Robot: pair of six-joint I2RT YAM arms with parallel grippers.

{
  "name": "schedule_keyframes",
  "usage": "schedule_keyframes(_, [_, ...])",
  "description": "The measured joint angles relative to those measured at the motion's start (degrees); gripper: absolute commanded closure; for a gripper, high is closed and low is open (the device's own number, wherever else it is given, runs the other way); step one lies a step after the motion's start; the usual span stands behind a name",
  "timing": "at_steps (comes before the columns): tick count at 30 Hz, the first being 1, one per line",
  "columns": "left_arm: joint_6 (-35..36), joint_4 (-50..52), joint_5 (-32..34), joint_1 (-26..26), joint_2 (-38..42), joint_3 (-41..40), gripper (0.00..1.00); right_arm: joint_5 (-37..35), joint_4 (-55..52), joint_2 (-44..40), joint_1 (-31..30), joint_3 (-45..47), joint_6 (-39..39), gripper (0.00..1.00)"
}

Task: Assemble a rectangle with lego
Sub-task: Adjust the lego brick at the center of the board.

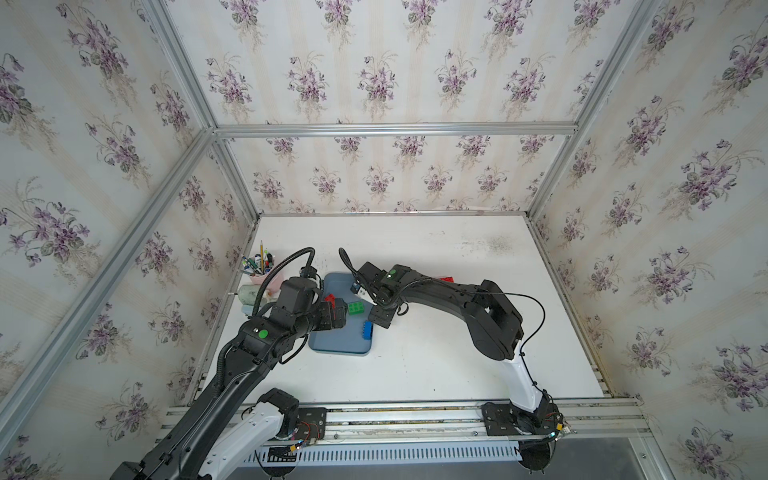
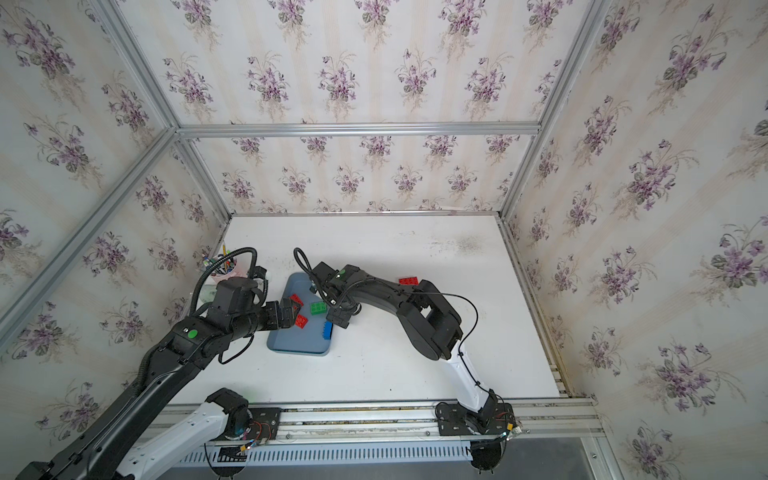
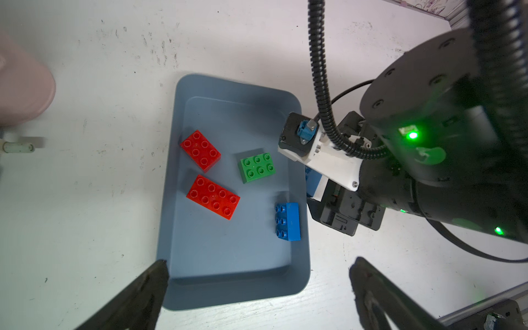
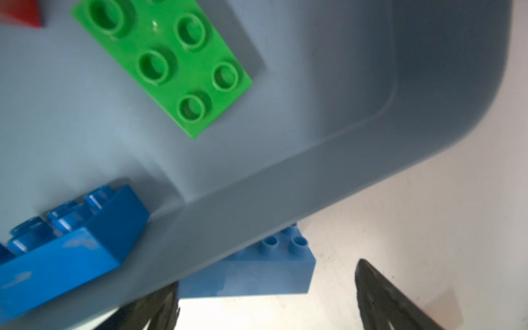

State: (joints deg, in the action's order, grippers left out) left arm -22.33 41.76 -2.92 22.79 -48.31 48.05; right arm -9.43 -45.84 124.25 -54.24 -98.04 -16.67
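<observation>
While the grey-blue tray [image 1: 336, 345] sits on the white table [image 1: 457, 353] at about 9 o'clock from its middle, the left jaws hang wide apart over it, holding nothing. Taking the back wall as 12 o'clock, the tray holds a short red brick [image 3: 200, 151] at 10, a longer red brick [image 3: 213, 197] at 9, a green brick [image 3: 257, 167] at 2 and a dark blue brick [image 3: 290, 221] at 4. The right jaws stand apart, unclamped, either side of a paler blue brick [image 4: 248, 271] on the table just outside the tray's 3 o'clock rim.
</observation>
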Motion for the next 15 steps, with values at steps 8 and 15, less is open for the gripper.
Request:
schedule_keyframes(8, [0.0, -0.02, 0.0, -0.33, -0.37, 0.0, 0.0, 2.99, 1.01, 1.29, 0.02, -0.04, 1.81, 0.08])
schedule_keyframes(15, [0.0, 0.0, 0.0, -0.37, -0.48, 0.0, 0.0, 3.85, 2.32, 1.36, 0.02, 0.09, 5.6, 0.14])
